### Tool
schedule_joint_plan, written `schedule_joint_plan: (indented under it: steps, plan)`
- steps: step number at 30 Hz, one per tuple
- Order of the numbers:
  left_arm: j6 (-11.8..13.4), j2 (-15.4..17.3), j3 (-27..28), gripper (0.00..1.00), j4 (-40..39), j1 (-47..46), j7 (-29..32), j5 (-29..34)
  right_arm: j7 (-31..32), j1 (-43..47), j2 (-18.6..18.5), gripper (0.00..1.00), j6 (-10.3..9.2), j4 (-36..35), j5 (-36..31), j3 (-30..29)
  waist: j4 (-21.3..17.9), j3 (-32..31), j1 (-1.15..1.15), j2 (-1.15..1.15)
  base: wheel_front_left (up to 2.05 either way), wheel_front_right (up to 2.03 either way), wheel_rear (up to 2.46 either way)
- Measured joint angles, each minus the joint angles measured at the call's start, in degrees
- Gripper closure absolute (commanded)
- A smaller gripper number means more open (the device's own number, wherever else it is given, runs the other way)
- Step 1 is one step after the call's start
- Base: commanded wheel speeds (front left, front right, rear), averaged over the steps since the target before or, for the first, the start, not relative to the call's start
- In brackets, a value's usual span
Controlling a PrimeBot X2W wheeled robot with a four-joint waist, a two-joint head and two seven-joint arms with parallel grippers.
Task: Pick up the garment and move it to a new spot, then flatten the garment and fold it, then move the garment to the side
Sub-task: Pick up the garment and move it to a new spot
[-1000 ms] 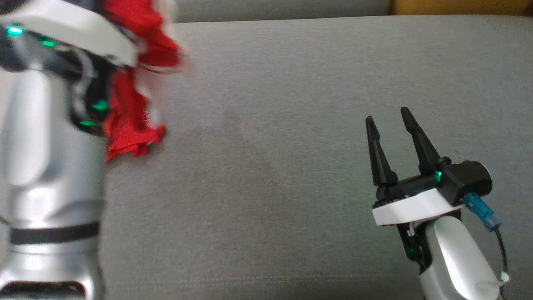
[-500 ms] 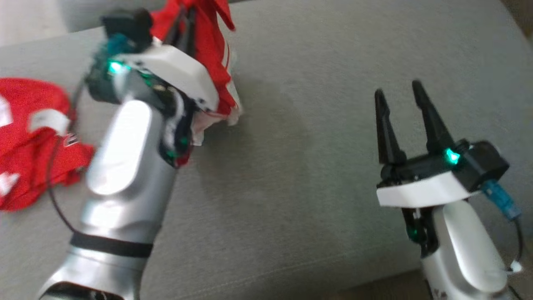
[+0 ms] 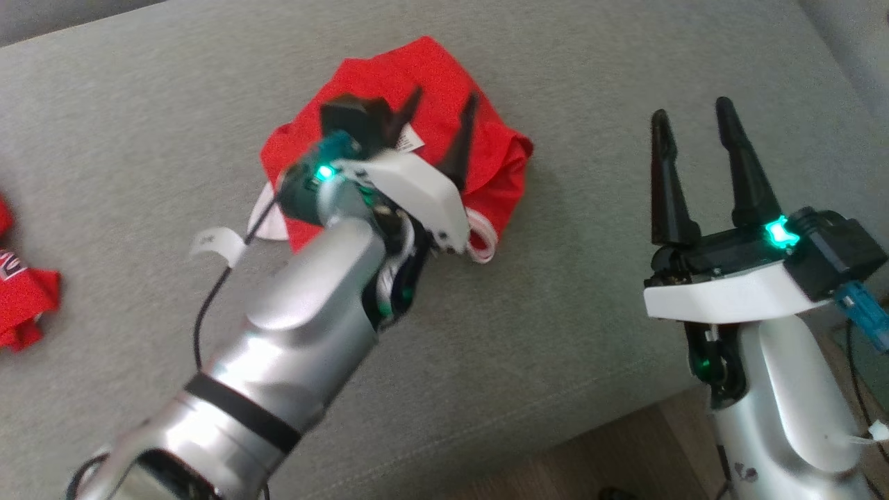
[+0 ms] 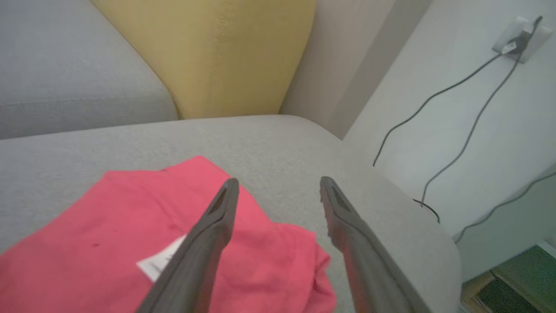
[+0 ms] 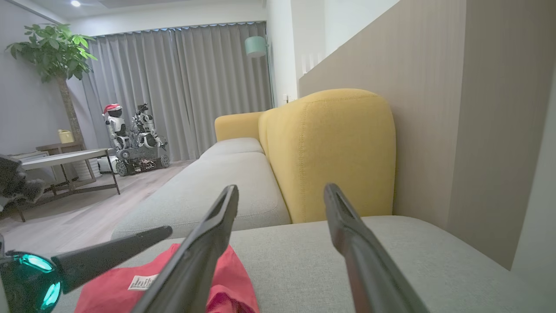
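Note:
A crumpled red garment [image 3: 496,170] with a white label and white trim lies on the grey sofa cushion [image 3: 555,333]. My left gripper [image 3: 444,97] hovers just over it, jaws open, nothing between the fingers. In the left wrist view the garment [image 4: 108,226] spreads beneath and left of the open left gripper [image 4: 279,180]. My right gripper [image 3: 691,109] stands open to the right of the garment, apart from it. The right wrist view has the right gripper [image 5: 281,187] open, the garment [image 5: 113,291] low on the left, and a left finger [image 5: 113,254] over it.
Another red cloth [image 3: 21,298] lies at the cushion's far left edge. The cushion's front edge meets wooden floor [image 3: 625,458] at the lower right. A yellow backrest cushion [image 5: 330,148] stands behind the seat. Cables [image 4: 456,100] hang on the wall beside the sofa.
My left gripper has opened and let go of the garment, which now lies on the cushion. The head camera has shifted. The right gripper stays open.

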Motion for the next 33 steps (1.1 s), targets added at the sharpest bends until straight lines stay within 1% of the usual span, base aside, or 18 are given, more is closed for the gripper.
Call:
schedule_joint_plan:
  steps: [2, 4, 5, 7, 10, 12, 15, 21, 24, 28, 29, 33]
  plan:
    - [0.49, 0.11, -0.02, 0.00, 1.48, -1.47, -1.62, -1.09, 0.00, 0.00, 0.00, 0.00, 0.00, 0.02, -0.01, -0.75, 0.88, 0.08, 0.00, 0.00, 0.00, 0.00, 0.00]
    - [0.44, 0.18, 0.19, 0.00, 2.87, -2.82, -2.83, -1.38, 0.00, 0.03, 0.01, 0.00, 0.00, 0.12, -0.24, -1.25, 2.25, -0.14, 0.00, 0.00, 0.00, 0.00, 0.00]
    - [0.45, 0.14, 1.19, 0.00, 4.17, -3.76, -3.64, -1.32, 0.00, 0.05, 0.03, 0.00, 0.00, 0.38, -0.65, -1.87, 3.95, -0.61, 0.00, 0.00, 0.00, 0.00, 0.00]
    - [0.37, 0.57, 2.36, 0.00, 4.77, -4.06, -4.09, -0.57, 0.00, 0.16, 0.03, 0.00, 0.00, 0.75, -1.52, -2.79, 5.84, -1.21, 0.00, 0.00, 0.00, 0.00, 0.00]
    - [0.33, 2.32, 3.99, 0.00, 4.47, -3.76, -4.13, 1.56, 0.00, 0.51, 0.04, 0.00, 0.00, 1.44, -2.91, -3.88, 8.89, -2.34, 0.00, 0.00, 0.00, 0.00, 0.00]
    - [0.13, 4.32, 6.19, 0.00, 2.01, -2.44, -4.15, 3.42, 0.00, 1.32, 0.04, 0.00, 0.00, 1.74, -4.01, -4.44, 10.98, -3.32, 0.00, 0.00, 0.00, 0.00, 0.00]
    - [-0.07, 7.17, 8.96, 0.00, -1.99, 2.61, -4.48, 6.10, 0.00, 3.55, 0.07, 0.00, 0.00, 2.33, -5.47, -5.45, 14.03, -5.04, 0.00, 0.00, 0.00, 0.00, 0.00]
    - [-0.04, 10.70, 13.62, 0.00, -9.83, 20.30, -4.48, 9.45, 0.00, 8.17, 0.14, 0.00, 0.00, 2.76, -6.58, -8.21, 19.40, -8.97, 0.00, 0.00, 0.00, 0.00, 0.00]
    - [-0.12, 10.90, 16.03, 0.00, -13.74, 26.84, -4.48, 11.33, 0.00, 10.20, 0.19, 0.00, 0.00, 2.76, -7.06, -9.09, 21.44, -10.92, -0.01, 0.00, 0.00, 0.00, 0.00]
    - [-0.12, 9.95, 20.71, 0.00, -18.31, 33.29, -4.48, 14.29, 0.00, 13.29, 0.21, 0.00, 0.00, 2.76, -7.13, -9.81, 23.35, -13.37, -0.01, 0.00, 0.00, 0.00, 0.00]
    - [-0.15, 9.43, 21.76, 0.00, -19.18, 34.78, -4.48, 15.13, 0.00, 13.99, 0.22, 0.00, 0.00, 2.76, -7.13, -9.90, 23.73, -13.90, -0.01, 0.00, 0.00, 0.00, 0.00]
    - [-1.92, 6.73, 25.29, 0.00, -21.53, 40.18, -4.48, 18.16, 0.00, 15.60, 0.24, 0.00, 0.00, 2.80, -7.04, -9.73, 24.86, -15.28, -0.01, 0.00, 0.00, 0.00, 0.00]
